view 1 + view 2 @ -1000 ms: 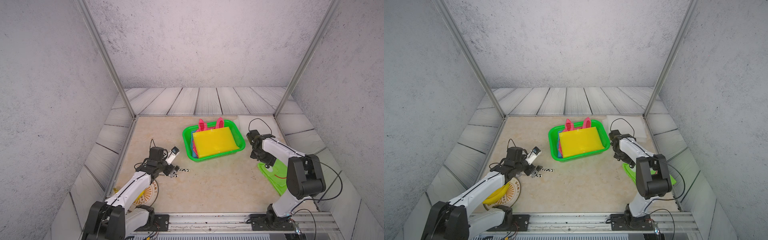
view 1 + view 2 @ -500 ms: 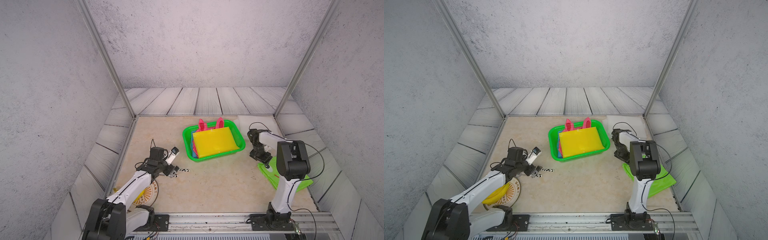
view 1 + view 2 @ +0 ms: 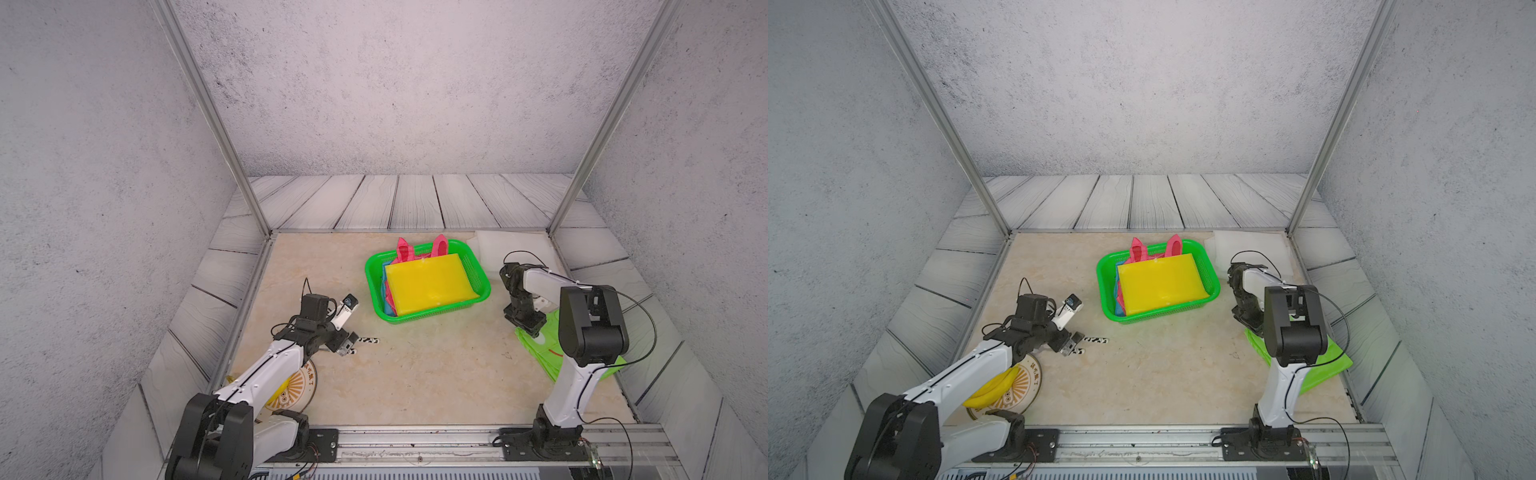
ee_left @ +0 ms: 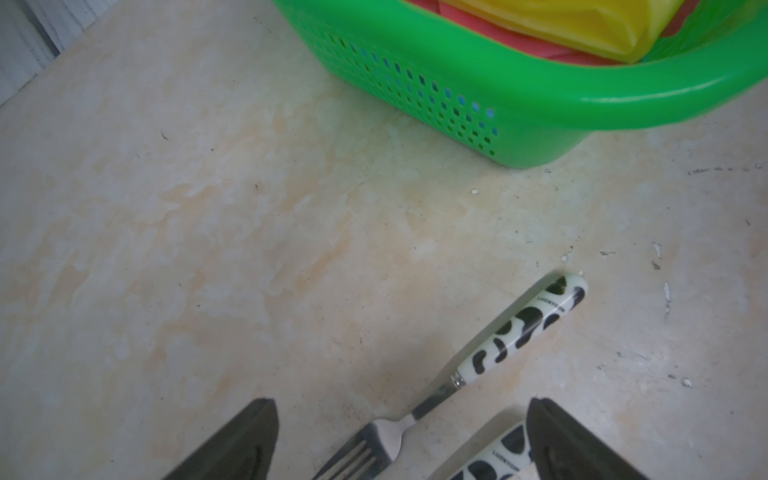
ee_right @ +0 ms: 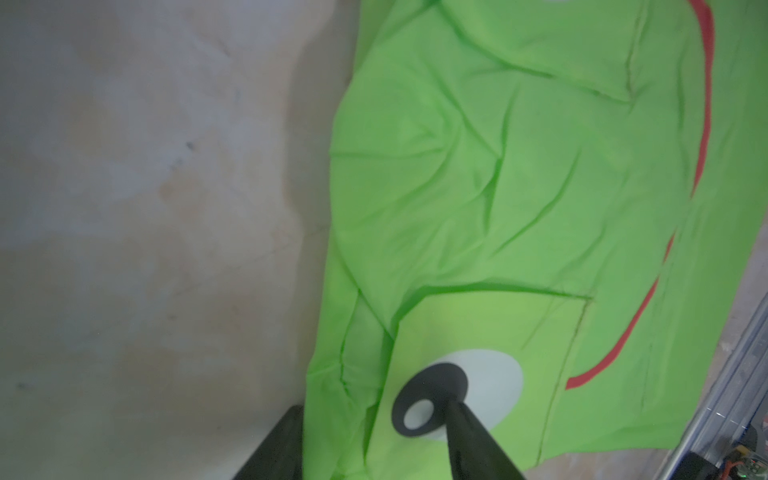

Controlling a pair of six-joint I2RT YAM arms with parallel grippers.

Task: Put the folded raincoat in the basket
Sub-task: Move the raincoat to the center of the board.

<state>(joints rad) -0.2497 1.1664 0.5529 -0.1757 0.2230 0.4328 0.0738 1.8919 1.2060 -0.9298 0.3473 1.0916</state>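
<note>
The lime-green frog-faced folded raincoat [image 3: 540, 345] [image 3: 1325, 365] [image 5: 498, 187] lies flat on the table at the right, partly under my right arm. My right gripper [image 3: 527, 328] [image 3: 1252, 324] [image 5: 374, 405] points down at the raincoat's corner nearest the basket. Its jaws stand half apart across the raincoat's edge, one finger off the cloth and one by the frog's eye. The green basket [image 3: 372, 286] [image 3: 1102, 282] [image 4: 519, 95] sits mid-table and holds a yellow folded raincoat [image 3: 428, 282] on a pink one [image 3: 402, 249]. My left gripper [image 3: 347, 343] [image 4: 399, 405] is open and empty, low over the table.
Two cow-patterned forks [image 4: 519, 324] [image 4: 494, 461] lie under the left gripper. A round plate [image 3: 1021, 382] with a yellow thing [image 3: 988, 392] sits under the left arm. A white sheet [image 3: 511, 245] lies at the back right. Metal posts and grey walls enclose the table.
The right arm's elbow has swung from the right edge toward the middle while its gripper came down to the raincoat's corner. The left arm has not moved.
</note>
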